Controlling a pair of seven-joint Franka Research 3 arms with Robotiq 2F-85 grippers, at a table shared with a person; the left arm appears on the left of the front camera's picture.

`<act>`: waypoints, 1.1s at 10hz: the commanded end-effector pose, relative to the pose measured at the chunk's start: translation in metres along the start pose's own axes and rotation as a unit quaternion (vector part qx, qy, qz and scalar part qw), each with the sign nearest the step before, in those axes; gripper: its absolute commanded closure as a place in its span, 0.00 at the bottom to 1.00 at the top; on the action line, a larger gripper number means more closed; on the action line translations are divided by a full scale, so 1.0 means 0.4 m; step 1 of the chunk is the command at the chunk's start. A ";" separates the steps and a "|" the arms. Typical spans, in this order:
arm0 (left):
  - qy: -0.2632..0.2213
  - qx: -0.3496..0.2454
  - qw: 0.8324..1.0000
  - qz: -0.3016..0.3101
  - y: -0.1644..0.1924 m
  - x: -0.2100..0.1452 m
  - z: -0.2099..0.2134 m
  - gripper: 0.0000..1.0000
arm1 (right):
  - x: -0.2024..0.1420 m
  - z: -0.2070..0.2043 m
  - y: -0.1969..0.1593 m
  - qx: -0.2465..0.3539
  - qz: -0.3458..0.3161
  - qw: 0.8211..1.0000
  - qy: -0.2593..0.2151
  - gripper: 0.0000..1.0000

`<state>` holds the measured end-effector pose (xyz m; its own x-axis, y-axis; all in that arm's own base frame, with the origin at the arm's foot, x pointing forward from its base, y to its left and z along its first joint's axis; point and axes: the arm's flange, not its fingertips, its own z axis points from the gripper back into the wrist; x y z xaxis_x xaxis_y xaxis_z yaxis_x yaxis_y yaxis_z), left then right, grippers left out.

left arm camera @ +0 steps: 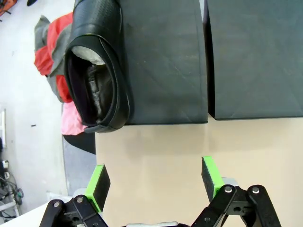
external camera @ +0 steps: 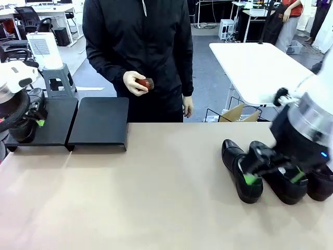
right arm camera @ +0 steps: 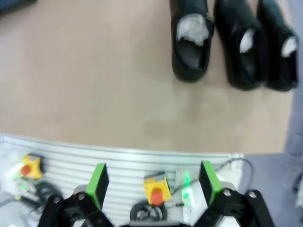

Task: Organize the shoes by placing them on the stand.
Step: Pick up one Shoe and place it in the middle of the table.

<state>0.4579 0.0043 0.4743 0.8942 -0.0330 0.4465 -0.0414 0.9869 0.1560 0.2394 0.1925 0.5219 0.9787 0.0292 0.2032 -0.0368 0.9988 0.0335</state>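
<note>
One of four is done, by my count. The placed shoe [left arm camera: 97,71] lies on the stand [external camera: 99,122], on the half farther from the rest of the footwear. It hugs that half's outer edge, and its heel reaches just over the front lip. The other half of the stand is bare, and so is the space beside the placed shoe.

My left pincer [left arm camera: 156,182] hangs just in front of the stand's lip, over the desk [external camera: 156,198], spread wide and holding nothing.

The three loose shoes [right arm camera: 241,45] stand side by side on the desk, well apart from the stand, toward the opposite end. White paper shows in their openings. My right pincer [external camera: 274,177] is short of them, also spread and empty, with neither green pad over the closest shoe [external camera: 234,156], the one nearest the stand. The right wrist view is soft, so I cannot tell how high the pads sit.

I judge the step in hand to be the second pick. Next I need to bring the right pincer down across the closest shoe and close on its sides around the opening. Then I lift it clear of its neighbour and carry it to the stand, beside the placed shoe. The glossy leather could slip in the grip, so I'd close well down on the sides.

Beyond the stand, a person's hand [external camera: 136,82] holds a small reddish-brown thing.
</note>
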 end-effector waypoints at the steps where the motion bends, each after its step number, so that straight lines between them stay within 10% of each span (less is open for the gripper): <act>1: -0.004 0.008 1.000 0.005 0.000 0.002 0.000 0.00 | 0.141 -0.010 0.030 -0.025 0.006 1.000 -0.003 0.00; 3: -0.004 0.008 1.000 0.005 0.000 0.002 0.000 0.00 | 0.208 -0.064 0.048 -0.052 -0.001 0.997 0.048 0.00; 5: -0.004 0.008 1.000 0.005 0.000 0.002 0.000 0.00 | 0.126 -0.032 0.018 -0.014 0.005 1.000 -0.001 0.00; 11: -0.004 0.008 1.000 0.005 0.000 0.002 0.000 0.00 | 0.376 -0.269 0.059 -0.048 0.024 0.993 0.102 0.00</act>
<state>0.4583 0.0046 0.4752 0.8934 -0.0326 0.4481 -0.0423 0.9868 0.1561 0.3889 0.2141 0.4381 0.9959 0.0893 0.0161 -0.0883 0.9945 -0.0555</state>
